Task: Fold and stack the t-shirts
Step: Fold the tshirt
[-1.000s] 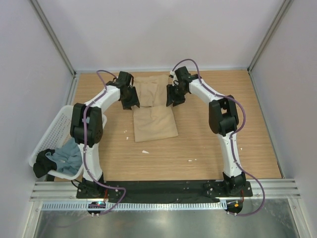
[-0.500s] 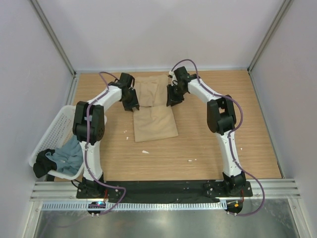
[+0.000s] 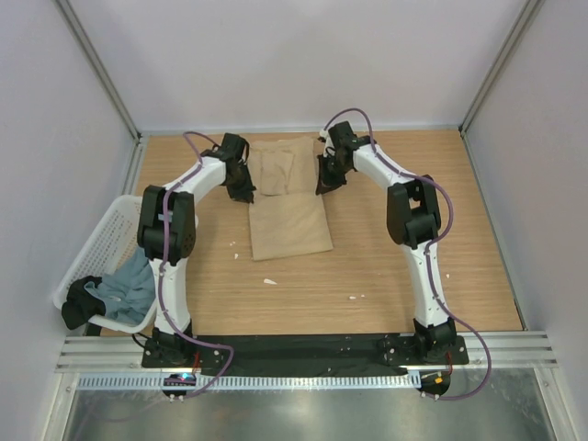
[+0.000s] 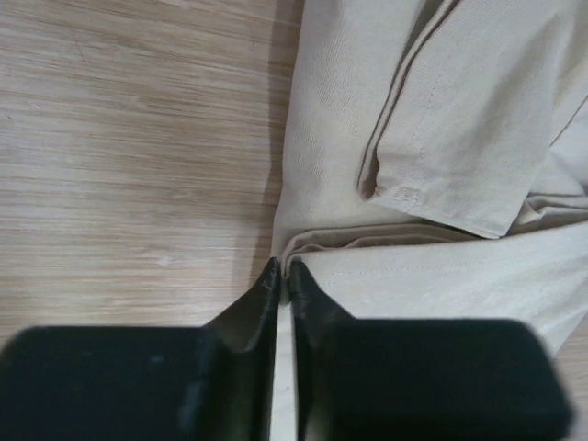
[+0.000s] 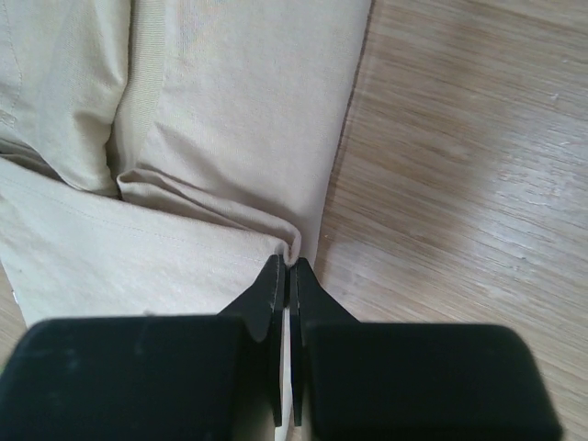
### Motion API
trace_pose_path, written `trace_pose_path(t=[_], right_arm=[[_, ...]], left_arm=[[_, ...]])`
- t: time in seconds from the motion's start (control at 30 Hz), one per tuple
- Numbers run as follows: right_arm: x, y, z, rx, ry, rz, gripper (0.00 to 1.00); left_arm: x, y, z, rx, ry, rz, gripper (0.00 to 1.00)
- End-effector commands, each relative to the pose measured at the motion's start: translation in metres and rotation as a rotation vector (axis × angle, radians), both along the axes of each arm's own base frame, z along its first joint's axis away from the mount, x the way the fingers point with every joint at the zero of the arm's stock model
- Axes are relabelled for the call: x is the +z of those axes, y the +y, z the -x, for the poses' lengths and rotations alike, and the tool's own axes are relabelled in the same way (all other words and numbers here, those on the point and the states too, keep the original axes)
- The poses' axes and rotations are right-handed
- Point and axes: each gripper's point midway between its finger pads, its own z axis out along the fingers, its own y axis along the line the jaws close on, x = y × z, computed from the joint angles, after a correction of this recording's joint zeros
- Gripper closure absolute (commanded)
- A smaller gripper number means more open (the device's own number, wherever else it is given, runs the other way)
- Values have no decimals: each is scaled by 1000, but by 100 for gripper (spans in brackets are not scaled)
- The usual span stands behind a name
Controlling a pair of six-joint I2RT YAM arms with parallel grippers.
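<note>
The tan-beige t-shirt (image 3: 288, 207) lies partly folded on the wooden table, its near half doubled over toward the back. My left gripper (image 3: 244, 194) is shut on the shirt's folded left edge (image 4: 284, 262). My right gripper (image 3: 322, 187) is shut on the folded right edge (image 5: 294, 246). Both hold the cloth low over the table. The shirt fills much of each wrist view, left (image 4: 441, 138) and right (image 5: 211, 119). The grey-blue t-shirt (image 3: 129, 287) lies bunched in the white mesh basket (image 3: 103, 241) at the left.
A dark cloth (image 3: 81, 299) lies at the basket's near end. Small white scraps (image 3: 269, 281) lie on the table in front of the shirt. Walls close in the table at the back and sides.
Both grippers have closed on the shirt's folded edge. The near part of the shirt has slid slightly with them.
</note>
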Motion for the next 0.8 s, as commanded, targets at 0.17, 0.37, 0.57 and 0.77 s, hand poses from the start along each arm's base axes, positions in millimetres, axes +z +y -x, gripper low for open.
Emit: trace_pose_path(t=[0.17,0.37,0.57,0.77], right_arm=[[37,-9,-14,-25,-59,32,53],[68,-17,26,-53,-39,100,41],[80,33,83,-46,72,-216,67],[58,51,126,35,204,-411,98]], left_arm=[[45,12,-13,16,-99,-35,50],[95,1,20,-5,-162,21,56],[76,-53,59,87,-128,401,88],[29,-74,92,32,-16,422,93]])
